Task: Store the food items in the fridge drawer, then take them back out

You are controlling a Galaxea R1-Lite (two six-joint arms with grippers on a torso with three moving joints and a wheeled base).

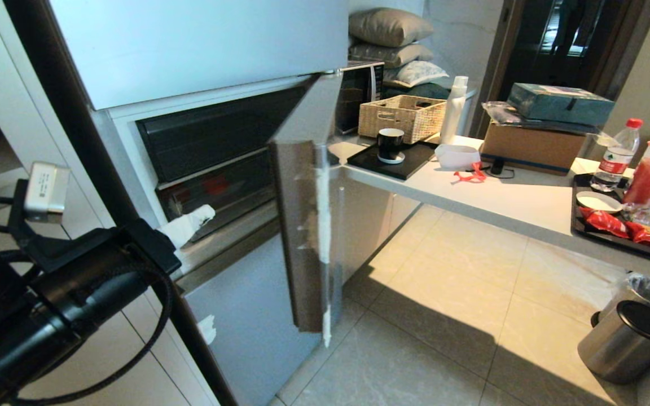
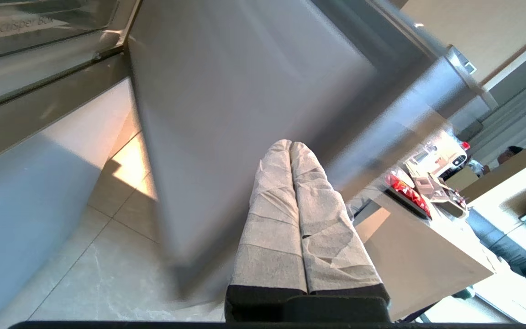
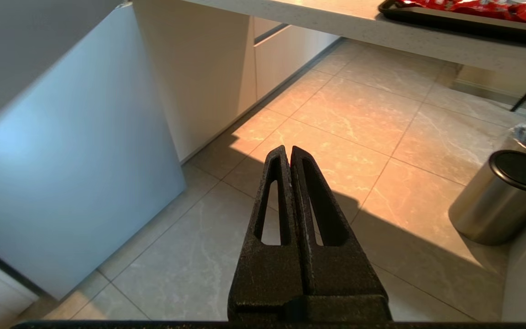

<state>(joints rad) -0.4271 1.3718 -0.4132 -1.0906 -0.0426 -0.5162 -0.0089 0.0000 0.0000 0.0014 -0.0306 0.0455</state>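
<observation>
The fridge's middle door (image 1: 302, 225) hangs open. Inside it the clear fridge drawer (image 1: 229, 197) sits pushed in. Through the drawer's front shows a red patch (image 1: 215, 184), apparently one of the food items; its shape is hard to make out. My left gripper (image 1: 207, 212), its fingers wrapped in white, is shut and empty, with its tip just in front of the drawer's lower left edge. In the left wrist view the left gripper (image 2: 290, 144) points at the door panel (image 2: 244, 91), and the drawer (image 2: 39, 23) is off to one side. My right gripper (image 3: 289, 148) is shut and empty, hanging parked over the floor tiles.
The open door juts out between the fridge and the counter (image 1: 471, 197). On the counter stand a wicker basket (image 1: 401, 117), a mug (image 1: 391, 144), bottles and a black tray of red snack packets (image 1: 629, 231). A steel bin (image 1: 627, 341) stands on the floor at the right.
</observation>
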